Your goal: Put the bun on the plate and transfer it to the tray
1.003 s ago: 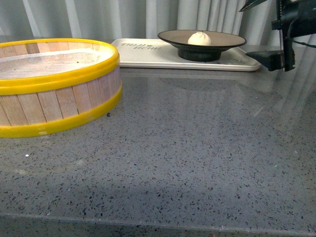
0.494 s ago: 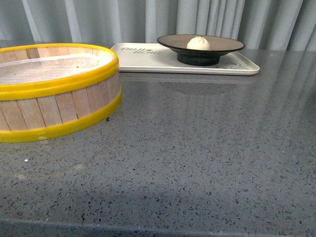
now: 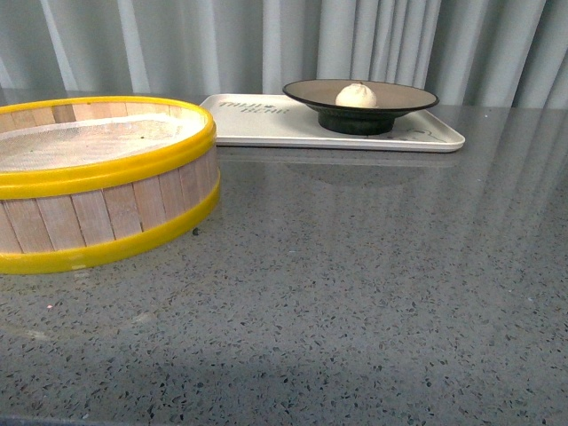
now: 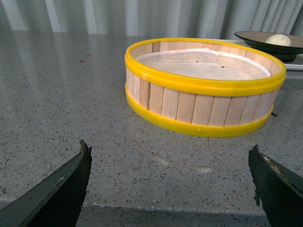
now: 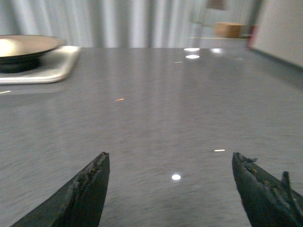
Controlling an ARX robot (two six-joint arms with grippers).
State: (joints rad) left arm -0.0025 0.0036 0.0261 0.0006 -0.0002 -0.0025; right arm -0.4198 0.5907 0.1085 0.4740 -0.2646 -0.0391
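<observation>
The cream-white bun (image 3: 356, 95) sits on the tan-brown, black-rimmed plate (image 3: 399, 96). The plate stands on the cream-white tray (image 3: 257, 120) at the back of the grey counter. Neither arm shows in the front view. In the left wrist view my left gripper (image 4: 170, 161) is open and empty, low over the counter, short of the steamer basket; the bun (image 4: 278, 39) and plate (image 4: 251, 38) show far off. In the right wrist view my right gripper (image 5: 170, 163) is open and empty over bare counter; the plate (image 5: 28, 45) and tray (image 5: 52, 68) lie far off to one side.
A wide wooden steamer basket (image 3: 98, 182) with yellow rims stands at the front left; it fills the middle of the left wrist view (image 4: 203, 85). Grey curtains (image 3: 266, 44) hang behind the counter. The right wrist view is blurred.
The right arm, seen at the upper right near the tray a second ago, has left the front view. The front view has tilted slightly. Bun, plate and tray have not moved.
</observation>
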